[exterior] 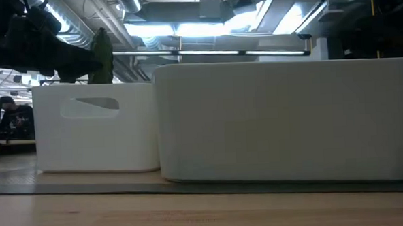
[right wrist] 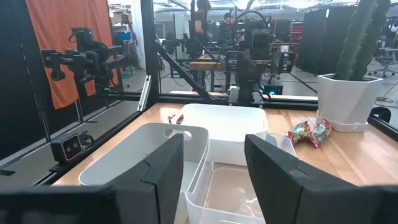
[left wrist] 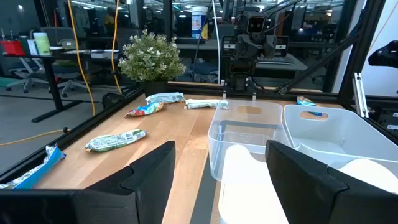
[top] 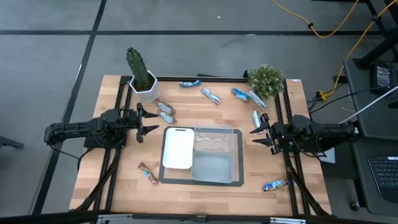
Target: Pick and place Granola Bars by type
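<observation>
Several foil-wrapped granola bars lie flat on the wooden table around a divided tray (top: 237,155). A red pair (top: 165,111) lies by the cactus pot. Blue (top: 189,83), silver (top: 211,96), red-blue (top: 239,94) and silver-green (top: 255,99) bars lie along the far side, and a silver-blue one (top: 255,117) lies nearer the right arm. A brown bar (top: 148,173) and a blue bar (top: 275,185) lie toward the near edge. My left gripper (top: 142,121) hovers open just left of the tray. My right gripper (top: 260,134) hovers open just right of it. Both hold nothing.
The tray holds a white bin (top: 177,148), a clear bin (top: 217,140) and a second white bin (top: 212,167). A cactus in a white pot (top: 140,74) and a small bushy plant (top: 266,79) stand near the far edge. Bare wood shows along the near edge.
</observation>
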Robot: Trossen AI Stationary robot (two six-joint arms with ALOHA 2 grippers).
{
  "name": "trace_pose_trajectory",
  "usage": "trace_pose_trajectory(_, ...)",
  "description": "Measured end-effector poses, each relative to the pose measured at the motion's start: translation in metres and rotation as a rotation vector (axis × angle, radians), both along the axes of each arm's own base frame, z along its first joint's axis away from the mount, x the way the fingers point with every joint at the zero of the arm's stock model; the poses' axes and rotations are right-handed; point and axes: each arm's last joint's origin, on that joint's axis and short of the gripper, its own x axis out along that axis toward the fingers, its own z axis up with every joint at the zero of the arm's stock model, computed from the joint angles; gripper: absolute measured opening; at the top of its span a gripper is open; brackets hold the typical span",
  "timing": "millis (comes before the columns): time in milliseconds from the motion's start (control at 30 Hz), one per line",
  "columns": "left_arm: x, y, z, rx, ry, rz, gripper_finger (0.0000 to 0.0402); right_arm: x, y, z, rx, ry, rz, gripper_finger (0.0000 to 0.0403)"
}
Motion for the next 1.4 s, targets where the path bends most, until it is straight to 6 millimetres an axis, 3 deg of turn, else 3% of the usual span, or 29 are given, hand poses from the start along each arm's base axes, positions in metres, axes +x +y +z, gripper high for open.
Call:
trace_pose_trajectory(400, 0.000, 0.000, 0.000, 0.000, 0.000, 0.000, 0.0244, 0.000, 0.000, 0.001, 0.000, -0.007, -0.001, 0.0174)
trace_pose_trajectory(500, 0.000, 0.000, 0.000, 0.003, 0.000, 0.015, 0.0244, -0.001, -0.001, 0.010, 0.012, -0.100, -0.039, 0.0174)
trace_pose_trajectory(600, -0.001, 0.004, 0.004, 0.018, -0.037, 0.149, 0.0242, -0.003, -0.002, 0.020, 0.028, -0.207, -0.076, 0.0174)
trace_pose_trajectory(833, -0.004, 0.008, 0.016, -0.001, -0.167, 0.307, 0.0243, -0.013, -0.008, 0.046, 0.272, -0.475, -0.188, 0.0174)
trace_pose_trajectory(967, -0.006, 0.009, 0.024, -0.109, -0.298, 0.340, 0.0242, -0.019, -0.010, 0.054, 0.405, -0.575, -0.225, 0.0174)
trace_pose_trajectory(1200, -0.011, 0.010, 0.037, -0.187, -0.467, 0.383, 0.0242, -0.023, -0.012, 0.058, 0.525, -0.633, -0.212, 0.0174)
trace_pose_trajectory(1400, -0.011, 0.010, 0.040, -0.278, -0.521, 0.353, 0.0240, -0.023, -0.018, 0.059, 0.588, -0.621, -0.427, 0.0174)
